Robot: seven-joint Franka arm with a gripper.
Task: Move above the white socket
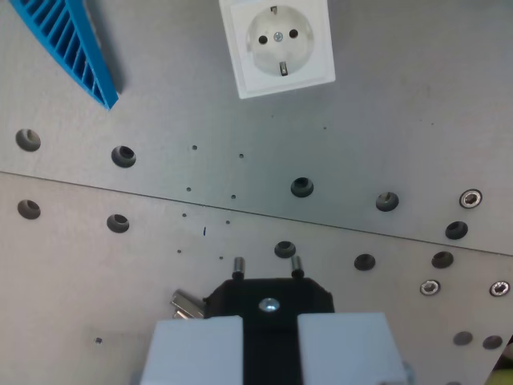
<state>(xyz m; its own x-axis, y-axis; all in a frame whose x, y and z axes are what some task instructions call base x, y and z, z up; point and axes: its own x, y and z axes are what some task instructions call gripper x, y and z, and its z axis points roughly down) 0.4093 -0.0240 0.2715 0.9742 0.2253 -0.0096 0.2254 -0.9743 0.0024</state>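
claw [268,329] at bottom centre, white fingers [196,349] clamped on black plug [268,298] (two pins pointing up-frame). white socket [277,46] at top centre on grey metal surface [385,128], well apart from plug. blue ribbed part [72,44] top left.

wrist view: I look straight down, close over the metal surface [385,120] | end effector [268,341] fills bottom centre | white socket [277,44] at top edge
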